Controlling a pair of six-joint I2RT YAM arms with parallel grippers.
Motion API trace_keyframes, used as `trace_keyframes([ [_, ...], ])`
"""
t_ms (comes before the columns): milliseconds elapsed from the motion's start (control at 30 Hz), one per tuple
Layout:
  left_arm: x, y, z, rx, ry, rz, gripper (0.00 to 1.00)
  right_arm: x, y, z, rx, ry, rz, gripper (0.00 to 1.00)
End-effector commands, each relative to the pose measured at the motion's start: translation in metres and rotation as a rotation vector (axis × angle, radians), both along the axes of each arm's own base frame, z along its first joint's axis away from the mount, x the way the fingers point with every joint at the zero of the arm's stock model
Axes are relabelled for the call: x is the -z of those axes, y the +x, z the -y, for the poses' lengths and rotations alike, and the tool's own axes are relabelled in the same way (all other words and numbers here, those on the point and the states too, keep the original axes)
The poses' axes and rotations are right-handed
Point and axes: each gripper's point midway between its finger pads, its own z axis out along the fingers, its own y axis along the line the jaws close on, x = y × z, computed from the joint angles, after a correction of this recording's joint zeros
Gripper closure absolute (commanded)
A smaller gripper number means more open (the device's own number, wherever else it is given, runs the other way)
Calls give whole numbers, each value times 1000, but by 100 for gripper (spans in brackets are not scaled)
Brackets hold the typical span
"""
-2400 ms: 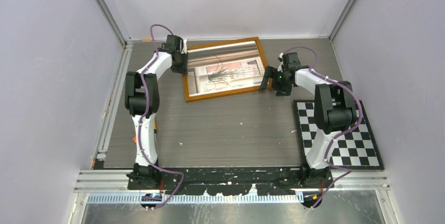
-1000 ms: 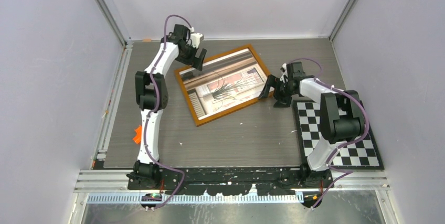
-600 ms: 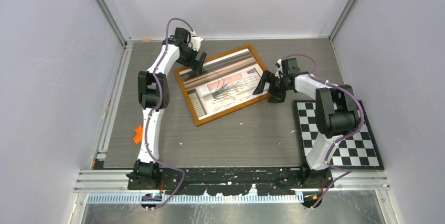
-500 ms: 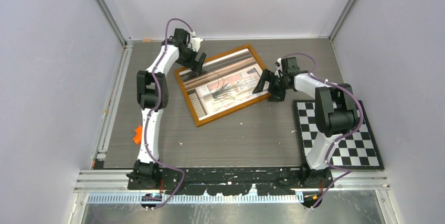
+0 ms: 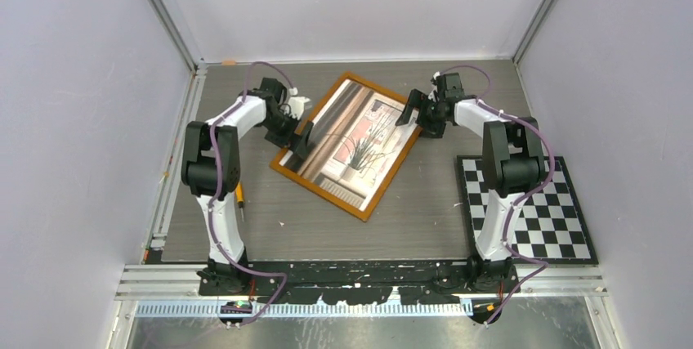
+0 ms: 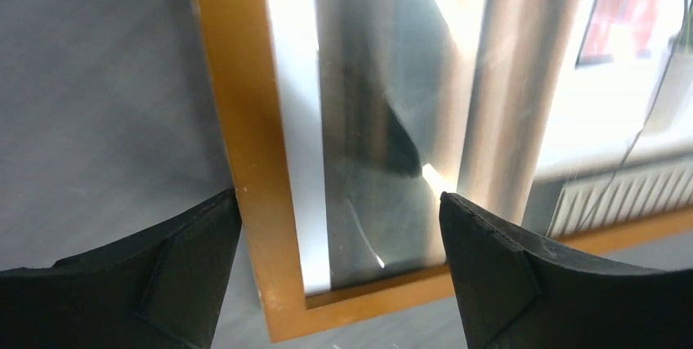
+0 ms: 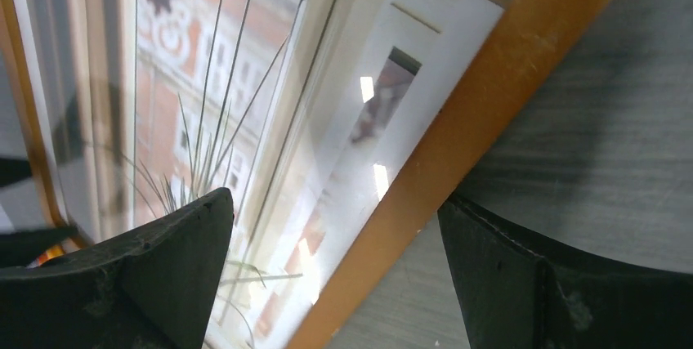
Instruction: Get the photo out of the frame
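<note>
Left hand, spread wide, straddles the frame border.

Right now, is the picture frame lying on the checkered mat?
No, the frame lies on the grey table, apart from the checkered mat.

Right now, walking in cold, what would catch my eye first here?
The big orange-brown frame lies askew in the middle of the table, its glossy front showing the photo of a spiky plant by a window. The left gripper and right gripper reach in from either side, both open over the frame's edges. A black-and-white checkered mat sits at the near right.
</note>
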Motion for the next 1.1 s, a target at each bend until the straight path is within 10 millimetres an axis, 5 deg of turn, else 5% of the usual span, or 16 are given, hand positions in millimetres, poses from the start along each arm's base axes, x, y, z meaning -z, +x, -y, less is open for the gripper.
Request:
trace_keyframes([
  [0,-19,-62,52,97,-137,-66,10,33,9,-5,-6,-22,-43,0],
  [200,-24,-96,67,122,-130,-78,6,40,32,-24,-18,19,-42,0],
  [400,-31,-102,65,123,-92,-68,4,36,37,-40,-40,45,-35,0],
  [500,-49,-106,69,153,-119,-23,1,14,43,-42,-65,52,4,0],
  [667,-88,-109,74,277,-21,180,0,-53,55,-40,-104,43,124,0],
  [833,-101,-131,92,474,133,314,0,-99,28,-32,-132,40,160,0],
  [1067,-83,-160,136,715,229,395,0,-112,-41,-18,-153,130,96,0],
])
